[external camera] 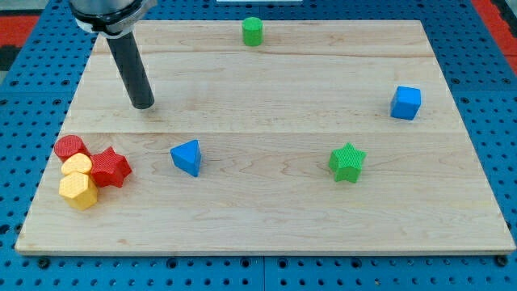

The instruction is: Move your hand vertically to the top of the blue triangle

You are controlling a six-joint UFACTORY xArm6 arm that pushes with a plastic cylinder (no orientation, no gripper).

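Note:
The blue triangle lies on the wooden board, left of centre and toward the view's bottom. My tip rests on the board above and to the left of the blue triangle, well apart from it. The dark rod slants up from the tip to the arm at the view's top left.
A red cylinder, a red star and yellow hexagon and heart blocks cluster at the lower left. A green star sits right of centre, a blue cube at the right, a green cylinder at the top.

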